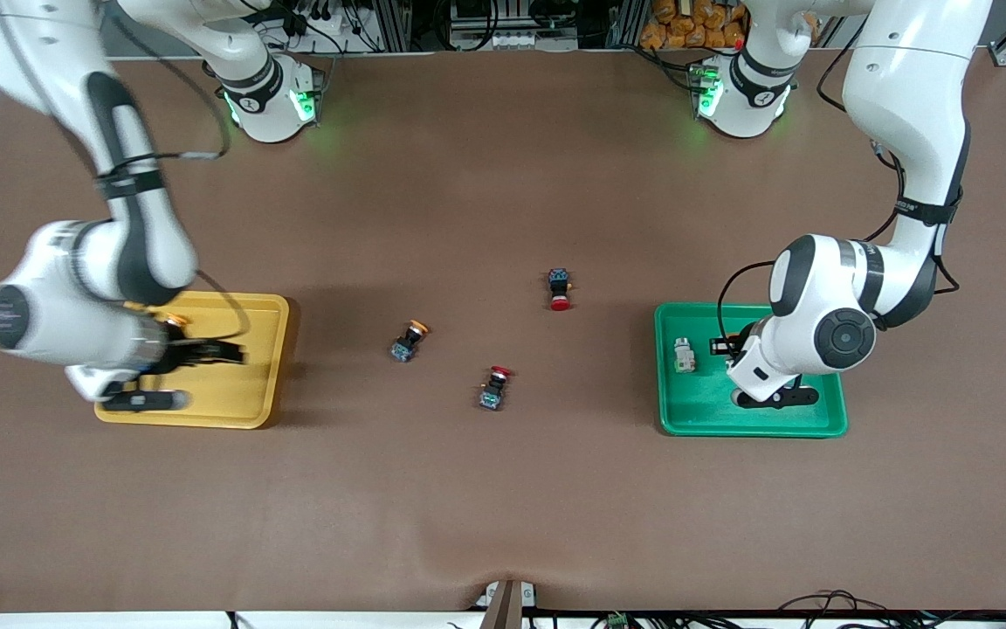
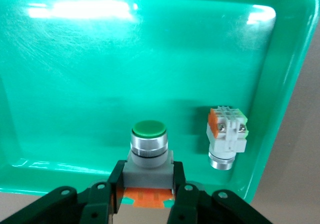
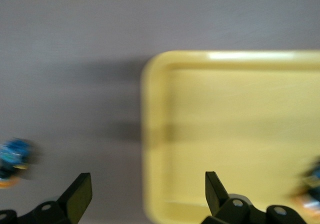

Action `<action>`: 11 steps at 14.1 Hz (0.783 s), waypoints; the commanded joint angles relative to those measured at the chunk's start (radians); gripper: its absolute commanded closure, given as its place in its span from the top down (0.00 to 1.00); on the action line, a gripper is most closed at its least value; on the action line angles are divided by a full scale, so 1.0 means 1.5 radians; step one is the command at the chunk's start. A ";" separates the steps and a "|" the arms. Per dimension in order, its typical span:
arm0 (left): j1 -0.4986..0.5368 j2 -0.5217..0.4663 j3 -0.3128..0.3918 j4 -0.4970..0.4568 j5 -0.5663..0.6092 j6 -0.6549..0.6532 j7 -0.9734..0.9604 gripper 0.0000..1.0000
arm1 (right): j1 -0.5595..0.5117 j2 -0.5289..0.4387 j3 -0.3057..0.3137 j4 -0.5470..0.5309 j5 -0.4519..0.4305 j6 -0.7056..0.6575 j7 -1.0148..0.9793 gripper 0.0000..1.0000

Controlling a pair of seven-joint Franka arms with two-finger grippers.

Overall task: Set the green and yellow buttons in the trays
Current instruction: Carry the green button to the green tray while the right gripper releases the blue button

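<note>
My left gripper (image 1: 752, 371) is low over the green tray (image 1: 686, 411) and is shut on a white-bodied switch with a green cap (image 2: 148, 151). A second white-bodied switch with an orange top (image 2: 226, 136) lies in the same tray beside it and shows in the front view (image 1: 685, 355). My right gripper (image 1: 189, 371) is open and empty over the yellow tray (image 1: 241, 402), above the tray's edge (image 3: 150, 134). One yellow-capped switch (image 1: 173, 321) lies in the yellow tray. Another yellow-capped switch (image 1: 409, 340) lies on the table between the trays.
Two dark switches with red caps lie on the brown mat between the trays, one farther from the front camera (image 1: 560, 289) and one nearer (image 1: 494, 387). The arm bases stand along the table's back edge.
</note>
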 commanded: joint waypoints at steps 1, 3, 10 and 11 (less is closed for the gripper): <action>-0.003 0.020 -0.006 -0.005 0.016 0.033 0.000 0.00 | 0.082 0.028 -0.009 0.037 0.000 -0.003 0.159 1.00; -0.004 0.027 -0.006 -0.036 0.016 0.095 0.000 0.00 | 0.122 0.068 -0.009 0.072 0.000 -0.002 0.265 1.00; -0.003 0.036 -0.004 -0.038 0.030 0.105 0.001 1.00 | 0.224 0.184 -0.007 0.113 0.009 0.107 0.557 1.00; -0.003 0.029 -0.004 -0.037 0.030 0.101 -0.001 1.00 | 0.237 0.194 -0.007 0.113 0.010 0.125 0.581 1.00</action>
